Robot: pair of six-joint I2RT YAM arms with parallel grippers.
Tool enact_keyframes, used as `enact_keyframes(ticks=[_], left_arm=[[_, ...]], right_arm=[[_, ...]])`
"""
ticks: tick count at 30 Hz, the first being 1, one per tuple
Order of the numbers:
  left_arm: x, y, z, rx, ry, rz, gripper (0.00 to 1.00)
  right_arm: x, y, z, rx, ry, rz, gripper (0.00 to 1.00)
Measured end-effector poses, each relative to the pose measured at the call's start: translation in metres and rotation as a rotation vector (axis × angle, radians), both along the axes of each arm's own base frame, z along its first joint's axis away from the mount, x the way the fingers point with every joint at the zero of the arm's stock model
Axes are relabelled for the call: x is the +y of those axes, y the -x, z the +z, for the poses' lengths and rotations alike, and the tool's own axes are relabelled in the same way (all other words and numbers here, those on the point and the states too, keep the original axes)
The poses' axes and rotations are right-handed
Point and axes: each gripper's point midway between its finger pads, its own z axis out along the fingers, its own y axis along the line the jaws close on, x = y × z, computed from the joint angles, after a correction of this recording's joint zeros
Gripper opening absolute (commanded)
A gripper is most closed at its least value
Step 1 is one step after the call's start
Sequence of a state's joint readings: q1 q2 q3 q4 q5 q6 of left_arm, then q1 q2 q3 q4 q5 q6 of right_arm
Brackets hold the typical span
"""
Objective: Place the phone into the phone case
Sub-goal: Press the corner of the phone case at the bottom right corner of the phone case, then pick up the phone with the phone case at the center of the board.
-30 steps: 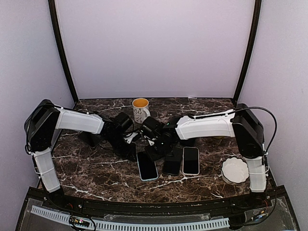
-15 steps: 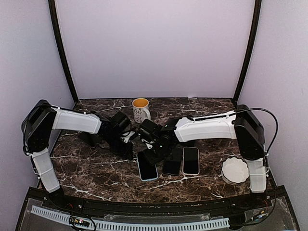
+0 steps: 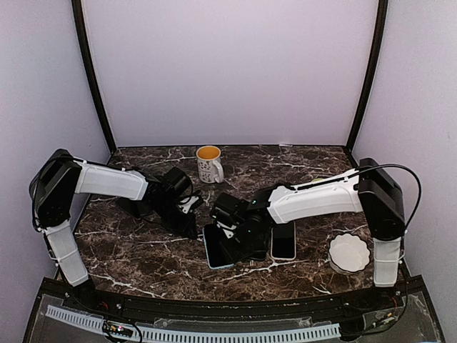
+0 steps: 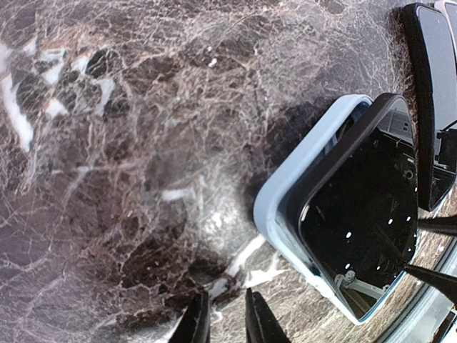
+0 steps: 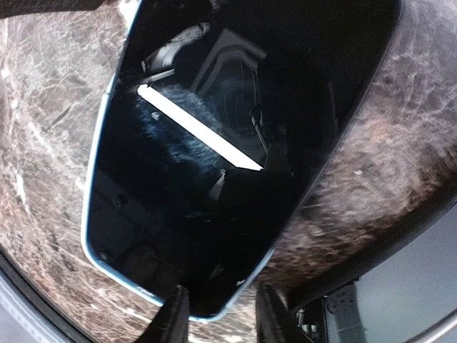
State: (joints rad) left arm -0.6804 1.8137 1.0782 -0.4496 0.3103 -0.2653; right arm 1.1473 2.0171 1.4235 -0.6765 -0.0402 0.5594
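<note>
Phone [image 5: 207, 143], dark screen up, is lying in the light blue phone case [image 4: 285, 193] at the lower centre of the overhead view. Its long axis is running up and down that frame, leaning slightly left at the top. In the left wrist view the blue rim is showing along the phone's left and lower edges, and the corner toward the upper left is appearing to ride above the rim, so I am judging the phone as not fully seated.

My right gripper [image 5: 221, 318] is hanging directly over the phone. Its fingers are standing apart at the bottom of the right wrist view with one end of the phone lying between them, and they are grasping nothing that I can make out. My left gripper [image 4: 223, 325] is waiting just to the upper left of the case in the overhead view, nearly closed on nothing, its tips near the marble. The right arm is therefore the nearer one for pressing down.

Dark veined marble table [image 3: 143, 250] is bearing the load. A black phone [image 4: 435, 107] is lying just beside the case and a white-rimmed phone [image 3: 283, 239] beyond it. A mug [image 3: 209, 163] and a white dish [image 3: 349, 251] are sitting well apart.
</note>
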Motion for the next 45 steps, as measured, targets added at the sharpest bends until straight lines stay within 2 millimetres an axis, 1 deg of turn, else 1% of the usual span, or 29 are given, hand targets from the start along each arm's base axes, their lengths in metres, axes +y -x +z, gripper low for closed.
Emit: enact_keyframes(ticks=[4, 8, 11, 12, 13, 14, 16, 17, 18, 19, 23, 25, 27, 29, 32, 39, 45], left_arm=[[0.0, 0.0, 0.0, 0.001, 0.004, 0.001, 0.19], [0.0, 0.0, 0.0, 0.002, 0.005, 0.001, 0.2], [0.0, 0.0, 0.0, 0.002, 0.006, 0.001, 0.2], [0.0, 0.0, 0.0, 0.002, 0.006, 0.001, 0.2], [0.0, 0.0, 0.0, 0.002, 0.006, 0.001, 0.2], [0.0, 0.0, 0.0, 0.002, 0.006, 0.001, 0.2], [0.0, 0.0, 0.0, 0.002, 0.006, 0.001, 0.2], [0.0, 0.0, 0.0, 0.002, 0.006, 0.001, 0.2], [0.0, 0.0, 0.0, 0.002, 0.005, 0.0, 0.2], [0.0, 0.0, 0.0, 0.001, 0.006, 0.0, 0.2], [0.0, -0.001, 0.001, -0.002, 0.004, 0.0, 0.22], [0.001, -0.001, 0.001, -0.005, 0.002, -0.002, 0.22], [0.001, -0.002, 0.001, -0.009, 0.0, 0.0, 0.23], [0.002, -0.002, 0.001, -0.012, -0.005, 0.0, 0.23], [0.004, -0.002, 0.001, -0.012, -0.012, 0.003, 0.24], [0.006, -0.002, 0.001, -0.01, -0.014, 0.004, 0.25], [0.006, -0.003, 0.001, -0.01, -0.014, 0.004, 0.25]], right_arm=[[0.002, 0.003, -0.001, 0.007, -0.009, 0.0, 0.23], [0.001, 0.002, -0.001, 0.003, -0.004, -0.005, 0.23], [0.0, 0.002, -0.001, -0.004, 0.002, -0.005, 0.27], [0.0, 0.001, 0.0, -0.013, 0.008, -0.001, 0.31], [-0.001, 0.0, 0.001, -0.024, 0.016, 0.001, 0.38], [-0.002, -0.002, 0.002, -0.037, 0.029, 0.003, 0.47], [-0.004, -0.005, 0.007, -0.06, 0.049, 0.002, 0.69], [-0.003, -0.008, 0.011, -0.076, 0.054, -0.001, 0.8], [-0.001, -0.012, 0.017, -0.093, 0.053, -0.008, 0.93], [0.001, -0.016, 0.023, -0.107, 0.046, -0.017, 0.98], [0.02, -0.03, 0.046, -0.165, -0.017, -0.047, 0.98], [0.026, -0.032, 0.051, -0.179, -0.034, -0.058, 0.99], [0.033, -0.035, 0.051, -0.184, -0.038, -0.072, 0.98], [0.04, -0.037, 0.046, -0.186, -0.034, -0.084, 0.99], [0.045, -0.039, 0.032, -0.182, -0.009, -0.101, 0.98], [0.036, -0.03, 0.001, -0.139, 0.083, -0.129, 0.99], [0.047, -0.022, -0.001, -0.134, 0.097, -0.107, 0.99]])
